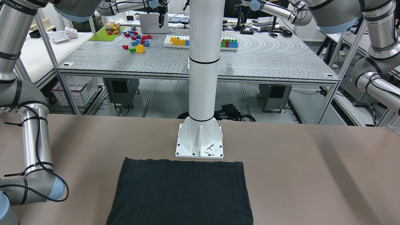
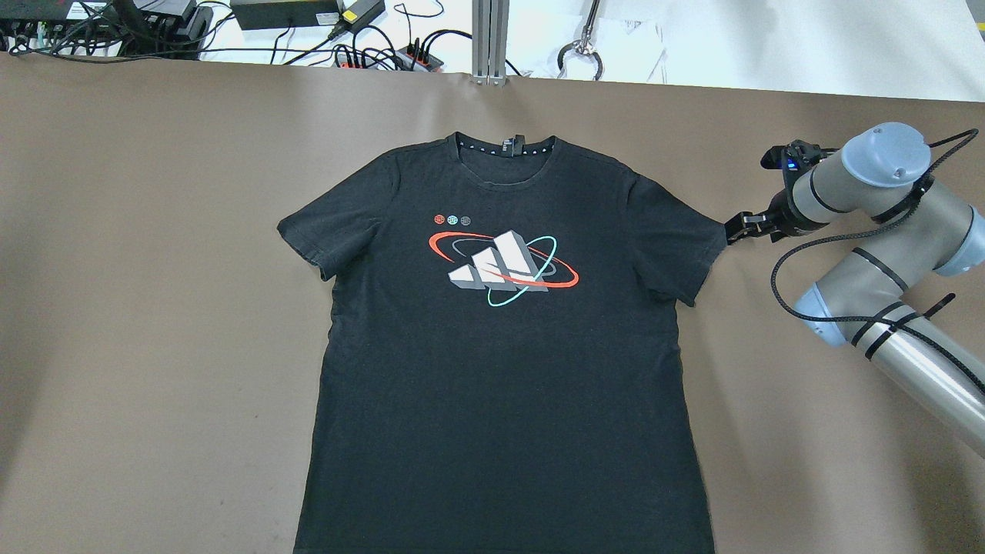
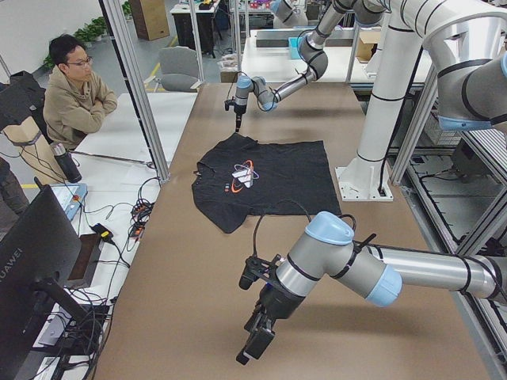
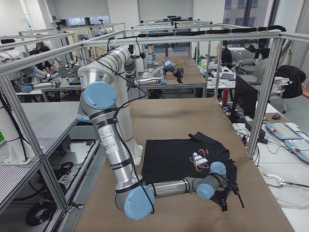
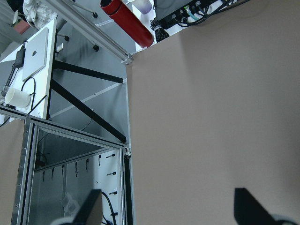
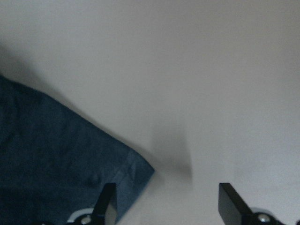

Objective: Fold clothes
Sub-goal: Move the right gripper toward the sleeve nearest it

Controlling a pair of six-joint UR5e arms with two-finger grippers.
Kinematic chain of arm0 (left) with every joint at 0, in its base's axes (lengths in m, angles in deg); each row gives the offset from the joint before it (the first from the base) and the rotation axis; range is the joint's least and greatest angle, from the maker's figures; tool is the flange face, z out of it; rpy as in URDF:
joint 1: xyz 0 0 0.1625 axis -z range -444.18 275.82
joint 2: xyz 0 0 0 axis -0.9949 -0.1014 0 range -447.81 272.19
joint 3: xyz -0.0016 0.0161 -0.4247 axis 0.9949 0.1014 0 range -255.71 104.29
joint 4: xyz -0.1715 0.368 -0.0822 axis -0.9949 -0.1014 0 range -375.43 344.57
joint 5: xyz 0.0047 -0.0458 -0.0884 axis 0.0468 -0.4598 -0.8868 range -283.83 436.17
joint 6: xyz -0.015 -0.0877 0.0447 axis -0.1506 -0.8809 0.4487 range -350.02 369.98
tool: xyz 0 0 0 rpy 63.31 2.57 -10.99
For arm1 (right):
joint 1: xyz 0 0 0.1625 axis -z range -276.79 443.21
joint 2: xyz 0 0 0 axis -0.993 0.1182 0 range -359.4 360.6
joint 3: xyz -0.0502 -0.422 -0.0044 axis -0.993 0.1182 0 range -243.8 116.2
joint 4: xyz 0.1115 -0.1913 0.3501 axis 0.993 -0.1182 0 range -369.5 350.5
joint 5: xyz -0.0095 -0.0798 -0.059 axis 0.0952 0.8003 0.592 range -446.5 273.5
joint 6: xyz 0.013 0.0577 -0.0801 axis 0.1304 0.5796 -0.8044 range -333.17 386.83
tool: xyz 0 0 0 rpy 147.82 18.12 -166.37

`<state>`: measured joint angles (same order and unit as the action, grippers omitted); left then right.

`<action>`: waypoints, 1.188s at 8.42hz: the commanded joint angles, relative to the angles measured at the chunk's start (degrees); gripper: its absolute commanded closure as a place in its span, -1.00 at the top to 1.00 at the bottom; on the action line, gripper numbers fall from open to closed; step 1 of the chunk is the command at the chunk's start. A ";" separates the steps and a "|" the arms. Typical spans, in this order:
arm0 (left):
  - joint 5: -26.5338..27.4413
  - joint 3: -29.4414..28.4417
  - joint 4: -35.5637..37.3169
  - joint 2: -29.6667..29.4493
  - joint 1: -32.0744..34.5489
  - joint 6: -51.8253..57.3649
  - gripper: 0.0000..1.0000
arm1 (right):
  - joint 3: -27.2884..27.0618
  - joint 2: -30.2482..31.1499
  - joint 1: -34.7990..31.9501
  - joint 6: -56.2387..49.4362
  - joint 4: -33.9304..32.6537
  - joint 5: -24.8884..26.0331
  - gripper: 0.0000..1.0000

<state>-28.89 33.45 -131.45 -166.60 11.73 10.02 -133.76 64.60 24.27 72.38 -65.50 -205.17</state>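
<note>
The clothes are one black T-shirt [image 2: 500,362], lying flat and face up on the brown table, with a white, red and teal print [image 2: 504,265] on its chest. Its hem ends just in front of the white pillar's base plate [image 1: 200,147]. My right gripper [image 2: 735,228] is open and low beside the tip of the shirt's right-hand sleeve [image 2: 692,246]. In the right wrist view that sleeve corner [image 6: 70,159] lies by the gripper's [image 6: 168,201] left finger, with bare table between the fingers. My left gripper [image 5: 171,206] is open and empty, far from the shirt, near the table's end edge [image 5: 127,140].
A white pillar [image 1: 203,78] stands at the table's robot side. Cables and power strips [image 2: 369,46] lie beyond the far edge. A person [image 3: 75,99] sits off the table's far side, beside a metal frame post [image 3: 139,95]. Brown table [image 2: 154,346] surrounds the shirt.
</note>
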 commanded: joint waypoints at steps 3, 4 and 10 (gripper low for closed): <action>0.11 0.00 0.00 0.04 -0.38 -0.13 1.00 | 1.50 -1.08 3.75 11.23 3.71 8.10 0.38; 0.11 0.00 0.00 0.04 -0.38 -0.13 1.00 | 1.41 -0.81 3.66 10.88 3.71 8.10 0.34; -0.06 0.00 -0.17 0.13 -0.47 0.04 1.00 | -0.51 -1.07 3.05 8.85 3.18 7.40 -1.00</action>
<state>-28.86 33.45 -131.54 -166.52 11.29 9.89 -132.79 63.43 27.69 82.32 -61.96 -197.35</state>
